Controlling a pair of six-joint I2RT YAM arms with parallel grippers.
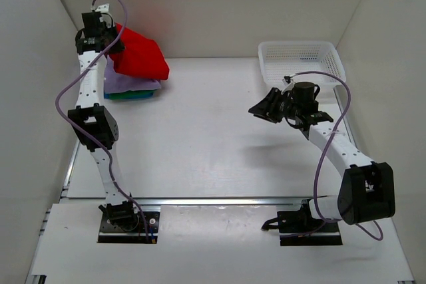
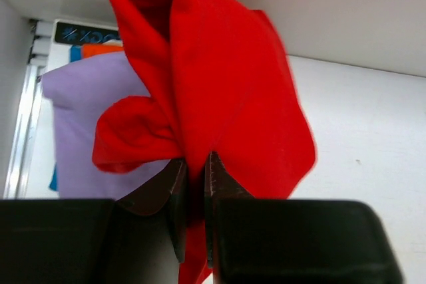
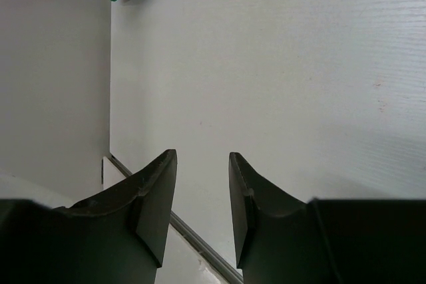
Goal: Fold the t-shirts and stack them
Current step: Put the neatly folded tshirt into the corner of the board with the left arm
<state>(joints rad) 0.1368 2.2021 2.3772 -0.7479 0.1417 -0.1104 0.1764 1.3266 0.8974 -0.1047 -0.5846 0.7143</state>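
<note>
Upper left of the top view: the left gripper (image 2: 195, 181) pinches the red t-shirt (image 1: 141, 54), bunched over the lavender t-shirt (image 1: 120, 83), likely to lay it on top; the right gripper (image 3: 202, 184) hangs open, empty.

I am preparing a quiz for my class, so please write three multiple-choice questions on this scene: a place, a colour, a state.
1. Where is the white basket? A) far right of the table B) far left C) between the arm bases
2. What colour is the t-shirt in the left gripper? A) lavender B) red C) green
3. How is the right gripper? A) shut on cloth B) shut, empty C) open, empty
Answers: 1 A, it stands in the far right corner. 2 B, the t-shirt pinched there is red. 3 C, a gap shows between its fingers.
</note>
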